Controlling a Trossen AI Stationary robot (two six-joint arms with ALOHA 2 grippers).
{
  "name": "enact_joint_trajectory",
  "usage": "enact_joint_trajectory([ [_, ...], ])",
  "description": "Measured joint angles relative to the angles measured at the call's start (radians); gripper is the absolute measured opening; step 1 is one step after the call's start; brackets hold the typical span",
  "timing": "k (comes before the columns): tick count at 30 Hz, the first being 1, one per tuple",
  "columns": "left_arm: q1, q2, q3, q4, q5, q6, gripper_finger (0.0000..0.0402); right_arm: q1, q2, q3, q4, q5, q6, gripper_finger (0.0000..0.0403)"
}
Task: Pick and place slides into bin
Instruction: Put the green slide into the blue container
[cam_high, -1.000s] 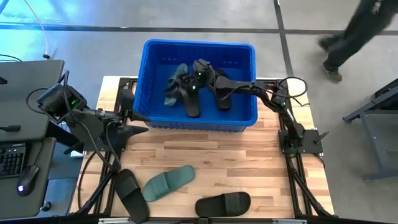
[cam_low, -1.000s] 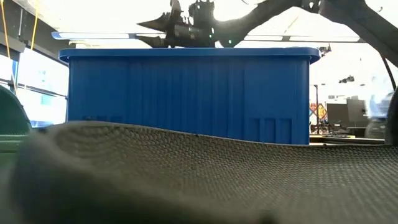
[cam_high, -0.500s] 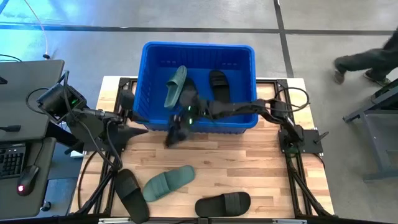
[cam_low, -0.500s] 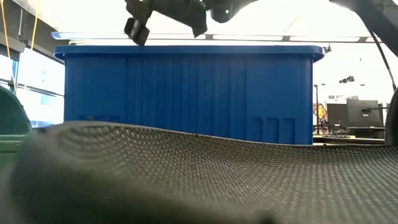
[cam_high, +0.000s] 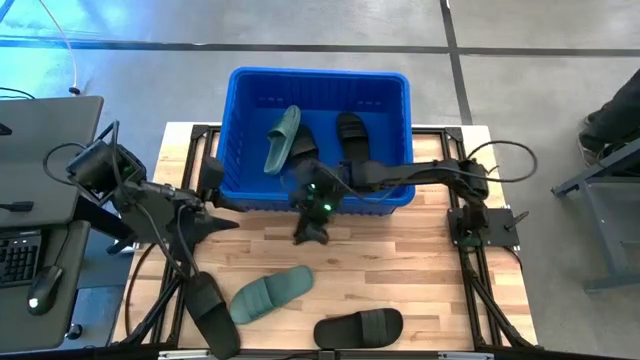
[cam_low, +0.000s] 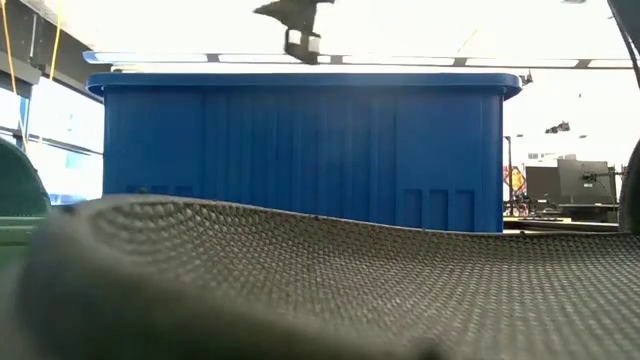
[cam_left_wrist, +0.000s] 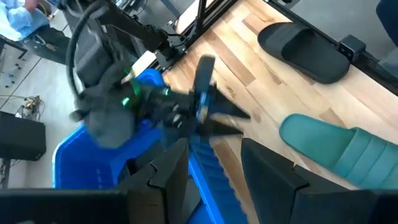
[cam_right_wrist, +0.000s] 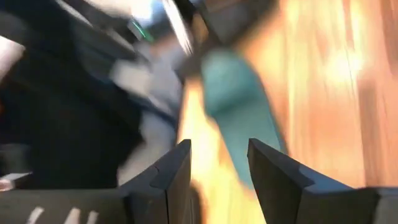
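Note:
The blue bin (cam_high: 236, 120) stands at the table's far middle and holds a green slide (cam_high: 283, 140) and two black slides (cam_high: 350, 130). Near the front edge lie a black slide (cam_high: 210, 312), a green slide (cam_high: 270, 293) and another black slide (cam_high: 358, 327), all flat on the wood. My right gripper (cam_high: 312, 230) hangs open and empty just in front of the bin's near wall, well above the table. My left gripper (cam_high: 228, 222) is open and empty at the bin's near left corner.
The bin's near wall (cam_low: 300, 150) stands close behind my right gripper. Bare wood (cam_high: 400, 250) lies between the bin and the three slides. A black slide's sole (cam_low: 300, 290) fills the low view's foreground. A person's leg (cam_high: 610, 120) shows at the right, off the table.
My right gripper has come out of the bin, passed over its near wall toward the table's near edge, and now hangs over the wood in front of it. The slides in the bin lie uncovered.

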Motion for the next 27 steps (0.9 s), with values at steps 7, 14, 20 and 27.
enact_joint_trajectory([
  [7, 0.000, 0.013, 0.000, 0.000, -0.014, 0.016, 0.0138, 0.165, 0.007, -0.003, -0.558, 0.343, 0.093, 0.0149],
  [14, 0.000, 0.029, 0.000, 0.000, -0.028, 0.034, 0.0138, 0.355, 0.014, -0.004, -0.751, 0.672, 0.533, 0.0149],
  [20, 0.000, 0.051, 0.000, 0.000, -0.056, 0.034, 0.0138, 0.509, 0.014, -0.004, -0.645, 0.738, 0.840, 0.0149],
  [27, 0.000, 0.103, -0.010, 0.004, 0.025, 0.022, 0.0138, 0.626, 0.014, -0.004, -0.604, 0.867, 0.937, 0.0149],
])
